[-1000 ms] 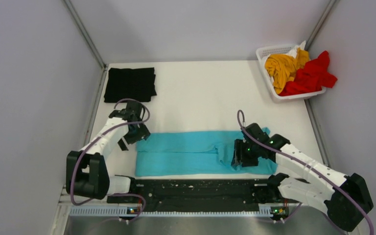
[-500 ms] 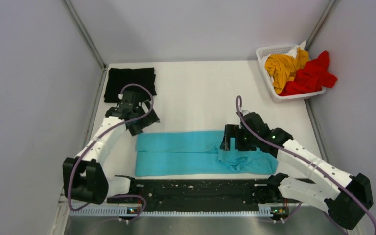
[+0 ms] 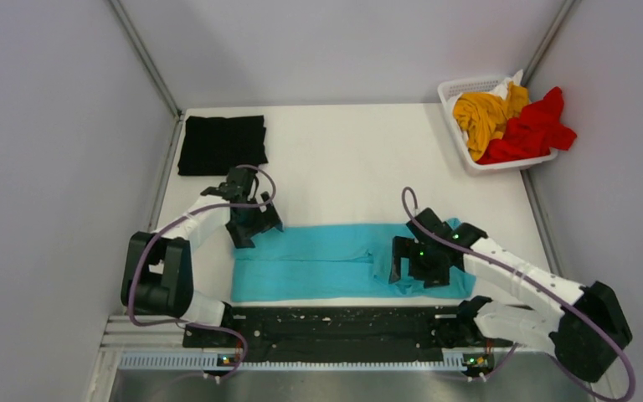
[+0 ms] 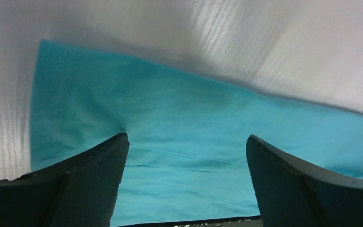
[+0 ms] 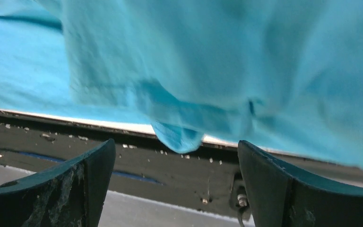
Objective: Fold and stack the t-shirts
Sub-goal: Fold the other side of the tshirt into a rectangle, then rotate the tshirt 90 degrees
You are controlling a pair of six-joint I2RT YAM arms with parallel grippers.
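Observation:
The turquoise t-shirt [image 3: 318, 260] lies as a long strip across the table's near edge, bunched at its right end; it fills the left wrist view [image 4: 179, 132] and the right wrist view [image 5: 208, 61]. My left gripper [image 3: 251, 224] is open at the strip's far left corner, jaws wide over the cloth. My right gripper [image 3: 414, 266] is open over the bunched right end, holding nothing. A folded black t-shirt [image 3: 222, 144] lies at the far left. The mustard t-shirt [image 3: 481, 113] and the red t-shirt [image 3: 532, 130] sit crumpled in the basket.
A white lattice basket [image 3: 456, 90] stands at the far right corner. A black rail [image 3: 335, 322] runs along the table's near edge and also shows in the right wrist view [image 5: 123, 142]. Grey walls close in the left, back and right.
My left gripper has moved right and nearer onto the strip's far left corner. My right gripper swung up, then came back down on the bunched right end.

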